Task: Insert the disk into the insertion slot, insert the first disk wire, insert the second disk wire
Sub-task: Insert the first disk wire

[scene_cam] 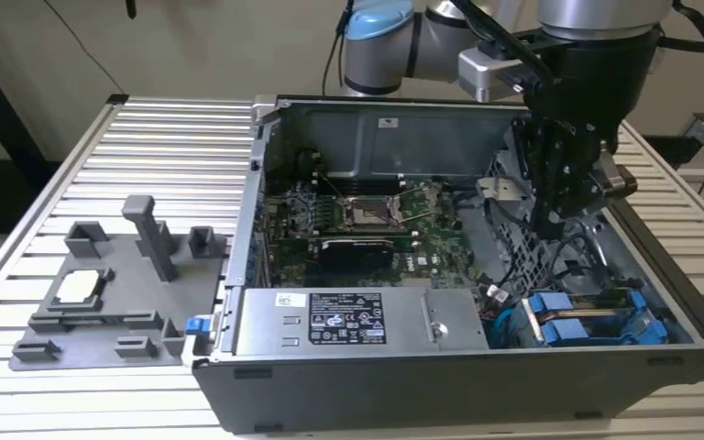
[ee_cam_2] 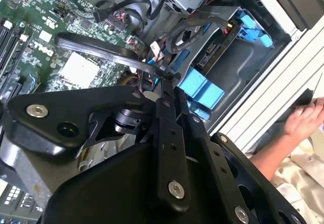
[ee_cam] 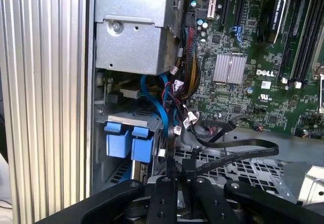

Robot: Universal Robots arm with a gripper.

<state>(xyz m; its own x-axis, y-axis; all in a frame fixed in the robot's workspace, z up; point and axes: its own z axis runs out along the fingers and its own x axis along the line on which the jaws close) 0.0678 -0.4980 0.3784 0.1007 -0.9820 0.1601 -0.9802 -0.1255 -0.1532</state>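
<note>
Gripper [scene_cam: 556,229] is down inside the case [scene_cam: 258,238], about 3 o'clock of it in the exterior view. Both wrist views have it clamped on the end of a flat black wire [ee_cam: 253,145], jaws tight together with the wire between them. My read is it's held by the end so that end can be steered, while the rest loops loose over the perforated cage plate [ee_cam: 243,168].

The disk [scene_cam: 578,321] sits at about 4 o'clock in the case, blue carrier and all, standing on its edge in the slot [ee_cam: 101,115]. So that step looks done, and I'd guess this is one of the disk wires.

Room is tight:
- the case wall is at the gripper's 3 o'clock
- the power supply [scene_cam: 352,321] is off at 7 o'clock
- a messy cable bundle [ee_cam: 177,102] hangs right beside the end of the disk nearest the gripper, easy to snag

The only open side looks like toward the motherboard [scene_cam: 365,220] at 9 o'clock. Someone's hand [ee_cam_2: 304,117] is outside the case, well apart from the arm
</note>
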